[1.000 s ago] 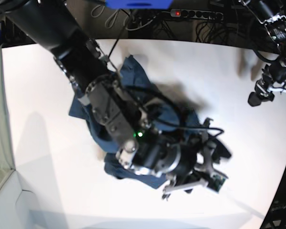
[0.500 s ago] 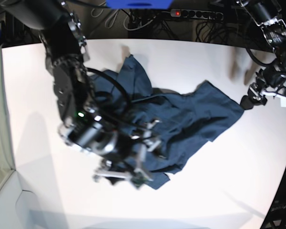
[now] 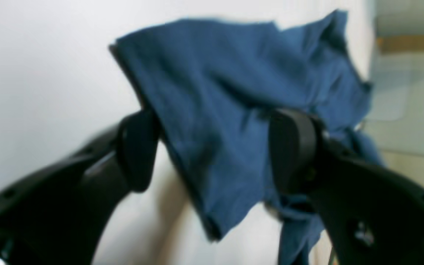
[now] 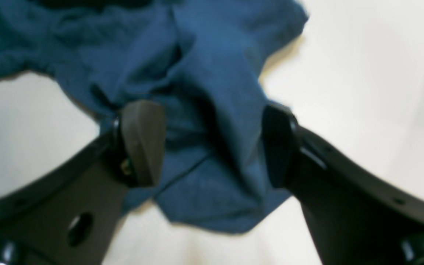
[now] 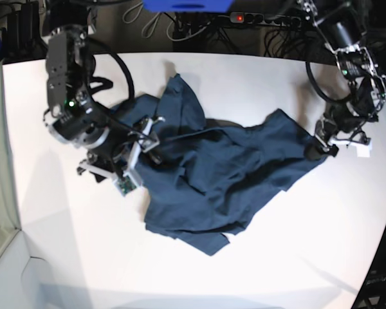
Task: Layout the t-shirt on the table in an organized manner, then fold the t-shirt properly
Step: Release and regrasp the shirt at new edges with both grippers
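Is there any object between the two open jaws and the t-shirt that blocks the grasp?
Nothing visible does. The left gripper and the right gripper each straddle the t-shirt, with only cloth and white table between the jaws.

Crumpled t-shirt (image 5: 225,180) occupies the counter (image 5: 296,257) centre. Bare counter lies open from 4 through 8 o'clock. The right gripper (image 5: 125,161) crowds the cloth at 9 o'clock, the left gripper (image 5: 321,147) at 3 o'clock.
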Controlling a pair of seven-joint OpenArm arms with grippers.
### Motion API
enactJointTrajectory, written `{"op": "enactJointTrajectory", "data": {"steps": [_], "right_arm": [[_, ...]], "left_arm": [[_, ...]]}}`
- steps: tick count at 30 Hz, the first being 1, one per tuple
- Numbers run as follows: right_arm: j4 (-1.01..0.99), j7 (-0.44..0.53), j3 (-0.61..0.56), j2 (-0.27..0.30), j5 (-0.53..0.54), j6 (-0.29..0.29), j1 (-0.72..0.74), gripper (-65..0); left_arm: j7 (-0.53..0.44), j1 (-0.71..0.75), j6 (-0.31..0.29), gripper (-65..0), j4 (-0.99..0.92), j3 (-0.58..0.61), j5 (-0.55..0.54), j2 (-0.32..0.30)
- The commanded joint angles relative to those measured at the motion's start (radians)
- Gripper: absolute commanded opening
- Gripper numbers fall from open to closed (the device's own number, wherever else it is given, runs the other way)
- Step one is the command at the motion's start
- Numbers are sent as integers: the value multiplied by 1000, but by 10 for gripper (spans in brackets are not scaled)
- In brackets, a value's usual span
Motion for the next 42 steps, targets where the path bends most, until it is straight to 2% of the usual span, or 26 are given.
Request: {"op": "enactJointTrajectory", "data": {"steps": [1, 5, 7, 12, 17, 25, 27, 30, 35, 42], "right_arm": [[17, 20, 9, 1, 8, 3, -13, -223], [17, 22, 1, -2, 8, 3, -85, -223], [19, 22, 0, -3, 8, 3, -122, -223], [19, 22, -2, -25, 8, 3, -199, -223], [19, 22, -49, -36, 8, 3, -249, -223], [5, 22, -85, -37, 4, -1, -257, -223], [-14, 22, -85, -37, 7, -1, -257, -223], [-57, 24, -86, -52, 7, -1, -257, -223], [-100, 63, -91, -71, 7, -1, -257, -223], [-159, 99, -177, -74, 4, -3, -257, -223]], "left_arm": [[11, 0, 9, -192, -22, -5, 22, -12], [3, -26, 9, -196, -83, -3, 22, -15], [-35, -27, 9, -235, -97, 3, 22, -12], [-124, -41, 9, -430, -154, 89, 19, -13], [-138, -90, 9, -650, -220, 109, 21, -13], [-133, -135, 9, -648, -192, 72, -4, -55], [-103, -136, 9, -648, -158, 50, -35, -61], [-64, -138, 14, -648, -97, 13, -75, -63], [-38, -138, 17, -648, 15, 3, -82, -61], [-32, -135, 17, -648, 64, 1, -104, -61]]}}
